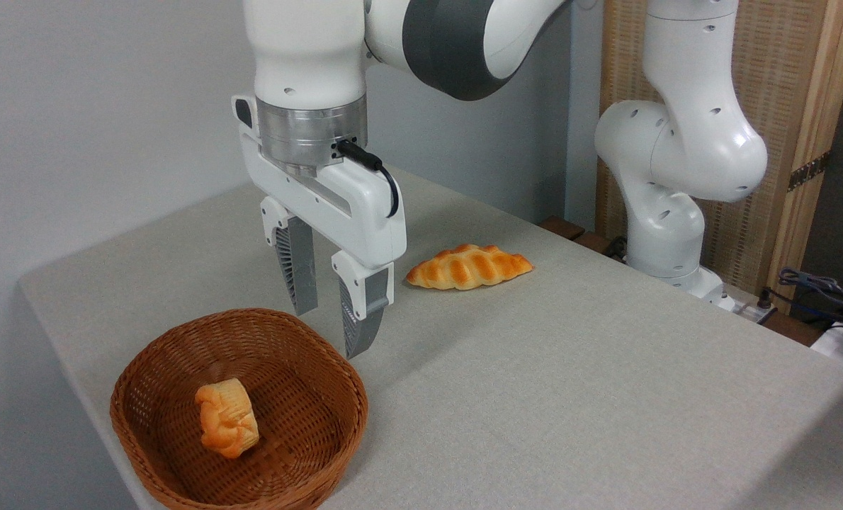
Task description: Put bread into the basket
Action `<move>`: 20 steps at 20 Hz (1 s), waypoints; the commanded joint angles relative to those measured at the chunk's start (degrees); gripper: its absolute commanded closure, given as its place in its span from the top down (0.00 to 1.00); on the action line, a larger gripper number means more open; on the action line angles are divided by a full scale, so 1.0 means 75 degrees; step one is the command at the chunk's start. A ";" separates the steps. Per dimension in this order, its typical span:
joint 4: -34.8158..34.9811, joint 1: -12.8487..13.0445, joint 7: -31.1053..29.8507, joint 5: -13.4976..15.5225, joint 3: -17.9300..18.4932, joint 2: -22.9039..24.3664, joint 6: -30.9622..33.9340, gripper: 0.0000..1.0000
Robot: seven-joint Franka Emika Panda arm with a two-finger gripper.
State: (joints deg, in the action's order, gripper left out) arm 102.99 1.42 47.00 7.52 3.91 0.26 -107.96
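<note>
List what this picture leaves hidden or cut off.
- Basket: its near rim is cut by the bottom edge.
- Bun: its underside is hidden against the basket floor.
- Loaf: its far side faces away.
- Gripper, open: upper arm leaves the top edge.
- Table: cropped right and bottom.

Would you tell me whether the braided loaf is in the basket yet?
Out: the braided loaf lies on the table, apart from the basket.
</note>
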 commanded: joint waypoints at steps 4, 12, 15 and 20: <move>-0.0115 0.0033 0.0354 0.0261 0.0029 0.0013 -0.0032 1.00; -0.0115 0.0045 0.0237 0.0321 0.0029 0.0024 0.0390 1.00; -0.0115 0.0045 -0.0043 0.0309 0.0041 0.0024 0.0413 1.00; -0.0115 0.0045 -0.0091 0.0286 0.0029 0.0024 0.0437 1.00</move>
State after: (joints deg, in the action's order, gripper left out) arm 102.49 1.64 46.83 8.75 3.91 0.26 -106.05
